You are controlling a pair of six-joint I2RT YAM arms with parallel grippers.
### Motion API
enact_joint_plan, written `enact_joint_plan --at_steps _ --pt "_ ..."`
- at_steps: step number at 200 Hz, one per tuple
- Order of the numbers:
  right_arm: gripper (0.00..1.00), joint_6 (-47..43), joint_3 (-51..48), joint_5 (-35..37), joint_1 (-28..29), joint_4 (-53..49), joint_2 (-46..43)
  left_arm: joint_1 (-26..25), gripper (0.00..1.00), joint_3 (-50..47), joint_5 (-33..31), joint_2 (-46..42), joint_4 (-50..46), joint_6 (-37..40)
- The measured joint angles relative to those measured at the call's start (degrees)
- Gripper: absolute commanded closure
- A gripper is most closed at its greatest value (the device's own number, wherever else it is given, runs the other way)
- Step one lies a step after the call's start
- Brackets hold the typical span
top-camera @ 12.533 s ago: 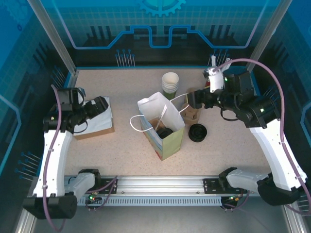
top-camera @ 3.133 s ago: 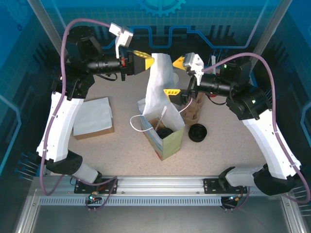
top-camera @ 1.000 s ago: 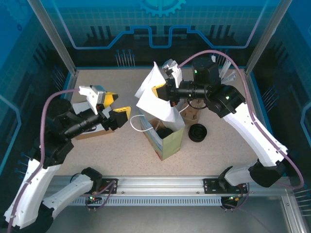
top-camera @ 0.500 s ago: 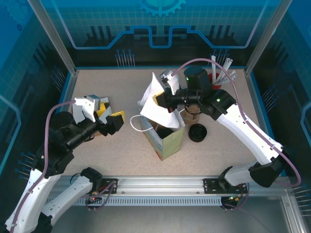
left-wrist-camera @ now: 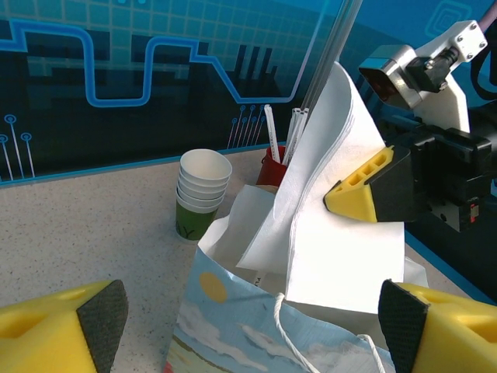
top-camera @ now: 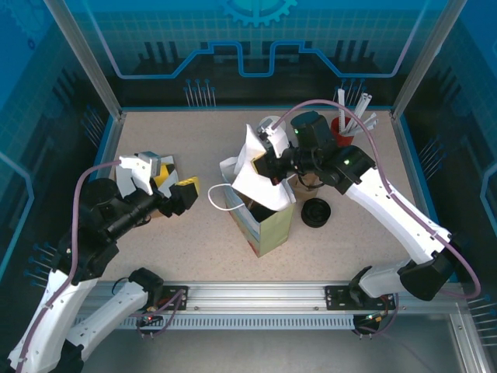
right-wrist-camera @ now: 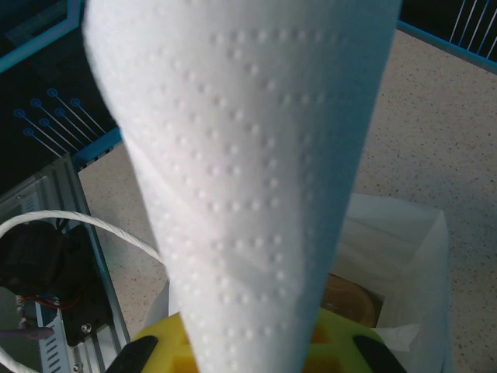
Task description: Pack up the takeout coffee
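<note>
White napkin (top-camera: pixel 260 177), clamped in the right fingers (left-wrist-camera: pixel 361 186), has come down from high up to the paper bag's (top-camera: pixel 268 227) mouth, above the coffee cup inside. Left fingers (left-wrist-camera: pixel 39 322) hang spread, withdrawn over the tabletop (top-camera: pixel 349 256). Packing looks nearly finished.

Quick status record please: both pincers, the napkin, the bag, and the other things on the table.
right pincer: shut on white napkin, above the bag
left pincer: open, holding nothing, left of the bag
white napkin: hangs from right pincer, lower part over the bag's open top
paper bag: upright, open, mid-table
cup stack: nested, lidless, behind the bag
black lid: on the table, right of the bag
</note>
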Motion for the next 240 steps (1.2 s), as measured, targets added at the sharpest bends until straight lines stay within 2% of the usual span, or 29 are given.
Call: enact_joint_plan --at_steps 74,240 --pt "1.00 -3.32 0.00 6.16 1.79 -4.31 2.86 0.00 0.13 0.00 -0.02 0.17 -0.04 0.00" --pt "0.98 -7.23 3.82 12.26 7.02 -13.35 14.58 0.02 0.13 0.00 -0.44 0.66 -0.90 0.00"
